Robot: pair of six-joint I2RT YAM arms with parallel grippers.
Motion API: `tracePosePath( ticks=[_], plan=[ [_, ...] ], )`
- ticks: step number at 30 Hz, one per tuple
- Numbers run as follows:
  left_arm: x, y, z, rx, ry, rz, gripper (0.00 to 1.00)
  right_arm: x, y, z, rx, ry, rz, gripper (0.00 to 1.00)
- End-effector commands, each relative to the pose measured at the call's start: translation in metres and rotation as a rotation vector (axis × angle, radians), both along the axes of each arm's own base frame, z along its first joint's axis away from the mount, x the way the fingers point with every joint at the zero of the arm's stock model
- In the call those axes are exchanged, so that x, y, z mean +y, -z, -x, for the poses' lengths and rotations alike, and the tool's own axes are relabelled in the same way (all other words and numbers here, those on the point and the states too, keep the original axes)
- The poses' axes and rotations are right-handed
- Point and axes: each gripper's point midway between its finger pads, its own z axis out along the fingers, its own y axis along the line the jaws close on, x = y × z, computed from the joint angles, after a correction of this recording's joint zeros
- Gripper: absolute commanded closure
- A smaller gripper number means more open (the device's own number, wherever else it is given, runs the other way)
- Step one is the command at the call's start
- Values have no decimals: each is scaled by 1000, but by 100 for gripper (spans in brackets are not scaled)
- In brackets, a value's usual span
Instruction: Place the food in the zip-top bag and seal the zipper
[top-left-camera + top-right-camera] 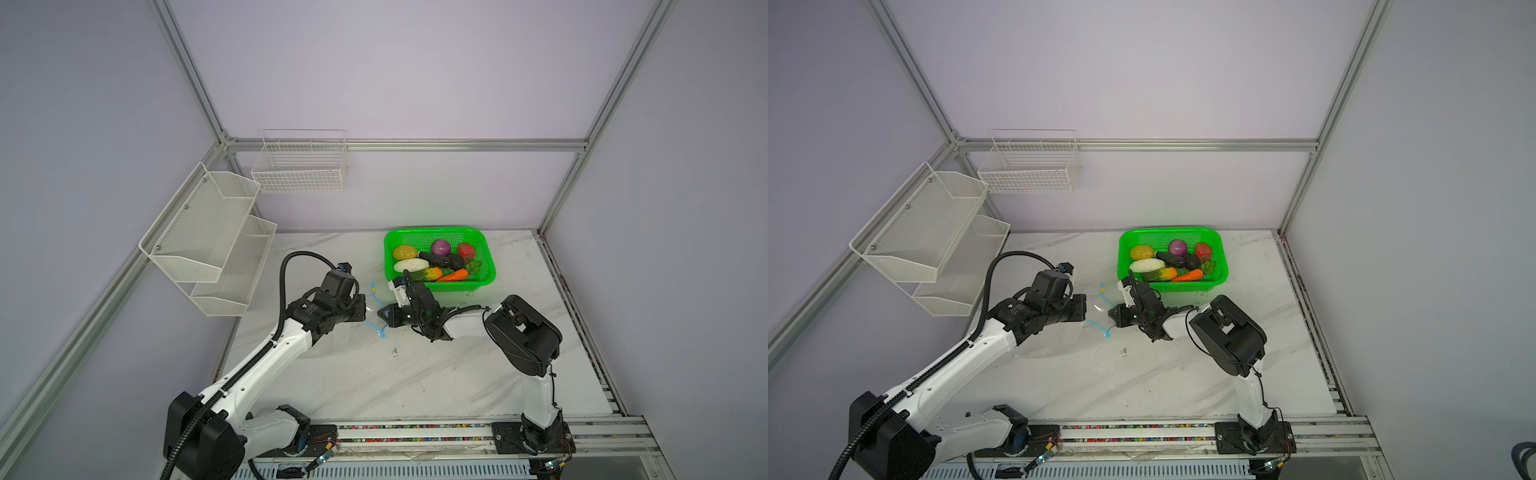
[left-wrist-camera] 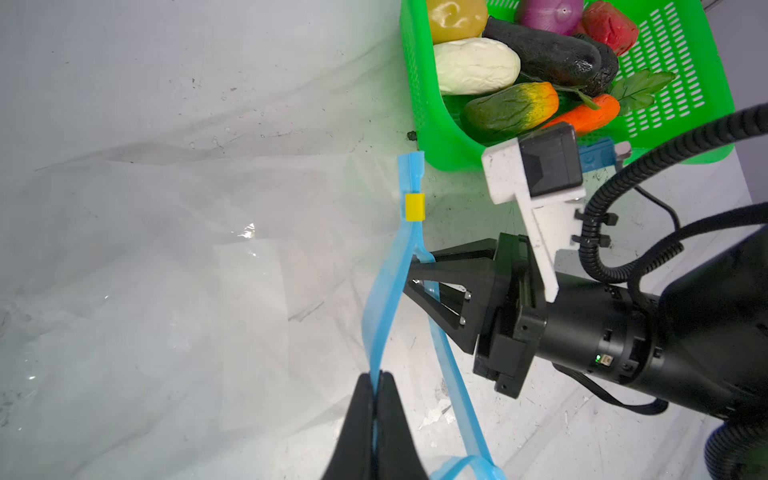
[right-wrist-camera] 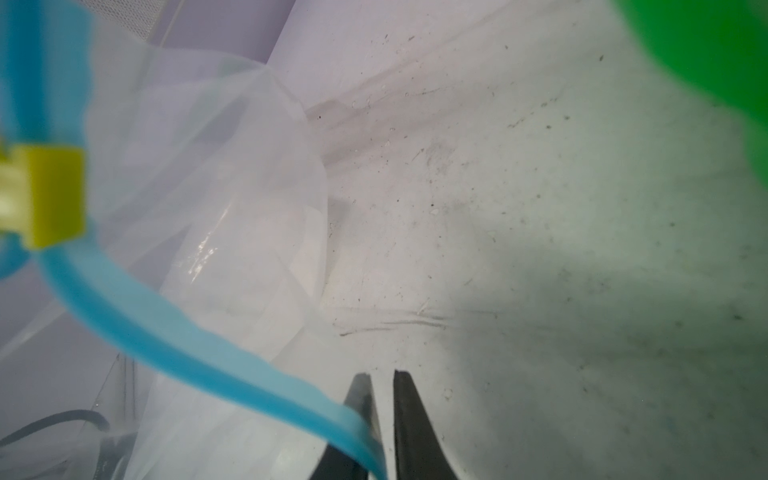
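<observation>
Jaws meet nose to nose over the middle of the counter (image 1: 415, 374). The left arm (image 1: 266, 361) runs up from its near-edge base in one long white slope with the wrist bent steeply down; the left jaws are clamped flat on one lip of the zipper (image 2: 388, 299), no daylight between them in the left wrist view. The right arm (image 1: 538, 395) climbs from its base, folds hard at a high black elbow and reaches back low across the counter; the right jaws point straight at the left pair. They are pinched on the other lip of the blue strip, which threads in between them; only a thin gap shows at their tips in the right wrist view. Between the two pairs the lips are pulled apart into an open loop. The yellow slider (image 2: 414, 206) sits on the strip just past both pairs, on the basket's side. The zip-top bag (image 2: 166, 291) trails beneath and behind the left jaws, clear and crinkled, its mouth raised and the rest lying on the counter. All the food sits in the green basket (image 2: 428, 124), just beyond the right jaws and none of it in the bag: potato (image 2: 455, 16), white oblong (image 2: 476, 64), eggplant (image 2: 540, 50), onion (image 2: 548, 10), red pepper (image 2: 609, 25), corn (image 2: 511, 108), carrot (image 2: 586, 116), greens (image 2: 640, 85).
</observation>
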Motion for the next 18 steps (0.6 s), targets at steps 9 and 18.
tracePosePath(
  ticks=[9, 18],
  plan=[
    [17, -36, -1, -96, -44, 1, 100, -3, 15, -1, 16, 21, 15, 86],
    [11, -32, 2, -70, -26, 47, 100, 2, 7, -1, 17, 6, -14, 85]
  ],
)
